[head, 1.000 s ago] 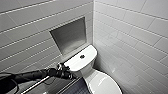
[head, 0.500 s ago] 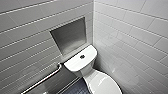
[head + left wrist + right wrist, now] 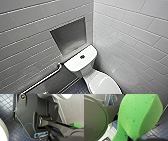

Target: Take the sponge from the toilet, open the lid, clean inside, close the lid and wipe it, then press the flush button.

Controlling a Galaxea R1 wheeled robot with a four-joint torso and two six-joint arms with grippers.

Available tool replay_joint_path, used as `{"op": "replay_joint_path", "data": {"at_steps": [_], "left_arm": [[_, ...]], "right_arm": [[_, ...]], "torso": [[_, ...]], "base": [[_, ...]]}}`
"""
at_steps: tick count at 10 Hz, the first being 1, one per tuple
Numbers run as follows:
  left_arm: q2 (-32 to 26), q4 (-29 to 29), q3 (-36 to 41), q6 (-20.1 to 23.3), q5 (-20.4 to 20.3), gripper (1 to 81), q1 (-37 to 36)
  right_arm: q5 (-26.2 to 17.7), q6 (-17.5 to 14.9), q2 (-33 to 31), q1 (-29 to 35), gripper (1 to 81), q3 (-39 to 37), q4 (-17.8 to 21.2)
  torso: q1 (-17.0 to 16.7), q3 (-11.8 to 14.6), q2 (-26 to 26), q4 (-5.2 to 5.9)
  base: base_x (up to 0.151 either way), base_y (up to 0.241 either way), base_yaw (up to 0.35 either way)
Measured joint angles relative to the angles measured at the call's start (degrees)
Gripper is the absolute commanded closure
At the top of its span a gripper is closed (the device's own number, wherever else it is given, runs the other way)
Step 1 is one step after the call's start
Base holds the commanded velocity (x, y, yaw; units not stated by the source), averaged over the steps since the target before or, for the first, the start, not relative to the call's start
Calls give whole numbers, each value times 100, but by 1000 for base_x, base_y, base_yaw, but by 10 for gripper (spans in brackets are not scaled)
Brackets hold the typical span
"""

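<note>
Here, nearest us, the right gripper (image 3: 134, 139) is clenched on the sponge (image 3: 139, 115), which bulges bright green and folded just in front of the right wrist camera. A corner of the sponge also peeks past the left arm in the left wrist view, where a navy tiled floor (image 3: 7, 119) lies beneath. Whether the left gripper is released or clenched we cannot tell.

In the head view the toilet (image 3: 86, 73) sits at 6 o'clock, its lid (image 3: 103, 85) down over the bowl. Just beyond, toward the middle, lies the tank (image 3: 75, 65), with the button (image 3: 82, 56) in the centre of its top. At 8 o'clock a metal rail (image 3: 42, 80) runs along the wall. Farther off, at 11 o'clock from the tank, a grey niche (image 3: 70, 37) is sunk into the pale tiles (image 3: 130, 32), and the two walls meet in a corner behind the tank.
</note>
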Motion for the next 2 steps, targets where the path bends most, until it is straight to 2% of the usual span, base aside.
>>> {"op": "replay_joint_path", "data": {"at_steps": [2], "left_arm": [[534,193,-738,4,-341,811,422]], "right_arm": [[-4,-5,33,-55,811,-66,0]], "torso": [[-2,2,0,0]], "base": [[0,0,0]]}}
